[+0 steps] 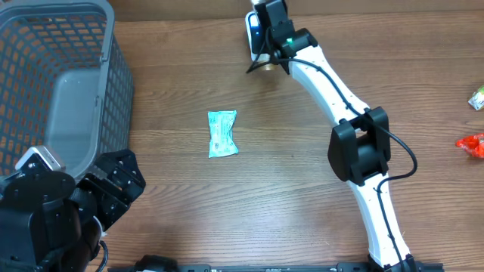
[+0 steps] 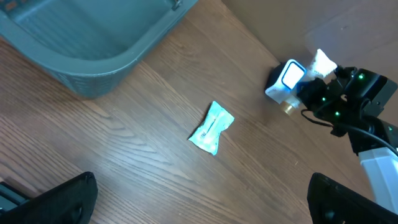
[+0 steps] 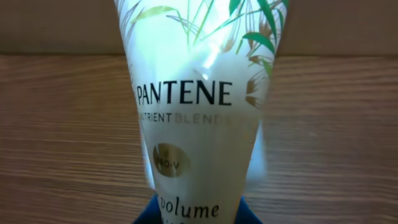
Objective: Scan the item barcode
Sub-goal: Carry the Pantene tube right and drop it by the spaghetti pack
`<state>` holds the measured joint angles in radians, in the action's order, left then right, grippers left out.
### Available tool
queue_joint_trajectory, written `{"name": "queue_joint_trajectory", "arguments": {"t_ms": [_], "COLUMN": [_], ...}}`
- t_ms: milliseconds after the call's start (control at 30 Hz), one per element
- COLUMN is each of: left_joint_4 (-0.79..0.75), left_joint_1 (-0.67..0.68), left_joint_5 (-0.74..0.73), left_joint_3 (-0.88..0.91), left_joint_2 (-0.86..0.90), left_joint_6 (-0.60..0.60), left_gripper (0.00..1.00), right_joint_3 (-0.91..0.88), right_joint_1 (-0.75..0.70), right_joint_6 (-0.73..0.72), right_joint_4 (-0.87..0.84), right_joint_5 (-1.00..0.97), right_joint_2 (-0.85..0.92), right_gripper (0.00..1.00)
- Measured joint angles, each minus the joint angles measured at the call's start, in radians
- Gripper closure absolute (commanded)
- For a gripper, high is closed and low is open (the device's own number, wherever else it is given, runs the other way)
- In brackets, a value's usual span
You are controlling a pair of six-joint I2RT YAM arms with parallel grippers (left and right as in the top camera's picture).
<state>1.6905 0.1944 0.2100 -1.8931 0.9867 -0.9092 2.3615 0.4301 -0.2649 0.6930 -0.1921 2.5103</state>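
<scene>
At the far edge of the tabletop (image 1: 302, 196), your right fingers (image 1: 271, 47) are gripping the Pantene tube (image 3: 199, 124), closed firmly on it. Through the right wrist camera you are looking along the tube. Its white face with the green leaf print is filling the middle of the view, the brand name is reading upright, and the body is widening toward the top. A patch of dark blue is showing at the bottom edge beneath it, and you cannot tell what that is.

Just beside those fingers, a white block with a blue rim (image 1: 255, 30) is sitting on the wood. A small gold part (image 1: 268, 66) is poking out on the near side. You cannot tell whether the block is touching the tube.

Your left fingers (image 2: 62, 199) are standing wide open, gripping nothing, and hanging over the near left corner beside the grey basket (image 1: 113, 91). A teal packet (image 1: 222, 134) is lying flat near the middle of the tabletop, well apart from both arms. A red wrapper (image 1: 472, 143) and a green packet (image 1: 476, 98) are resting at the right edge.
</scene>
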Motion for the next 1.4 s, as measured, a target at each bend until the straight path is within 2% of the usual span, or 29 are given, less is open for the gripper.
{"name": "queue_joint_trajectory", "arguments": {"t_ms": [233,500,667,933,967,1000,1200,1400], "left_joint_4": [0.0,0.0,0.0,0.0,0.0,0.0,0.0,0.0], "left_joint_1": [0.0,0.0,0.0,0.0,0.0,0.0,0.0,0.0], "left_joint_5": [0.0,0.0,0.0,0.0,0.0,0.0,0.0,0.0], "left_joint_3": [0.0,0.0,0.0,0.0,0.0,0.0,0.0,0.0], "left_joint_2": [0.0,0.0,0.0,0.0,0.0,0.0,0.0,0.0], "left_joint_6": [0.0,0.0,0.0,0.0,0.0,0.0,0.0,0.0], "left_gripper": [0.0,0.0,0.0,0.0,0.01,0.0,0.0,0.01], "right_joint_3": [0.0,0.003,0.008,0.005,0.005,0.005,0.004,0.002], "right_joint_1": [-0.115,-0.435,-0.657,-0.913,-0.934,-0.954,-1.032,-1.05], "right_joint_6": [0.001,-0.021,-0.092,-0.162,-0.173,-0.183,-0.217,-0.228], "right_joint_4": [0.099,0.342,0.466,0.48,0.477,0.475,0.426,0.399], "right_joint_5": [-0.041,-0.082,-0.107,-0.067,-0.064,-0.06,-0.04,-0.04], "right_joint_2": [-0.08,-0.281,-0.271,-0.2,-0.188,-0.177,-0.105,-0.094], "right_gripper": [0.96,0.96,0.96,0.96,0.9,0.88,0.87,0.59]}}
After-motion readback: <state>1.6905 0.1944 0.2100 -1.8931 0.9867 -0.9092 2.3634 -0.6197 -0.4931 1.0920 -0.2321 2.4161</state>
